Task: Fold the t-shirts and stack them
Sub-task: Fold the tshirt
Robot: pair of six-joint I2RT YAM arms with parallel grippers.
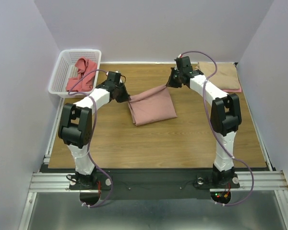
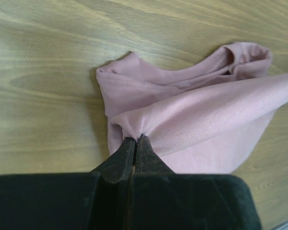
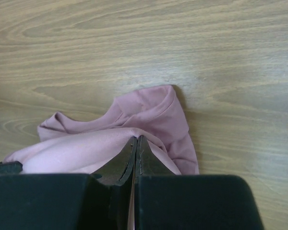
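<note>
Slippage is looking likely while you are holding the dusty pink t-shirt (image 1: 152, 108) at the middle of the desk (image 1: 182, 143), left hand (image 1: 127, 97) and right hand (image 1: 170, 84) each clamped thinly on its raised edge.

**A:** What do the arms look like?

**B:** The left arm (image 1: 93, 99) and right arm (image 1: 207, 91) share one build. White shell sections sit between bulky black joint housings, and a thin purple cable (image 1: 199, 51) loops along each.

**A:** And the claws?

**B:** The left claw (image 2: 136, 143) and right claw (image 3: 136, 141) each have two matte black, wedge-shaped fingers on a broad black block.
</note>
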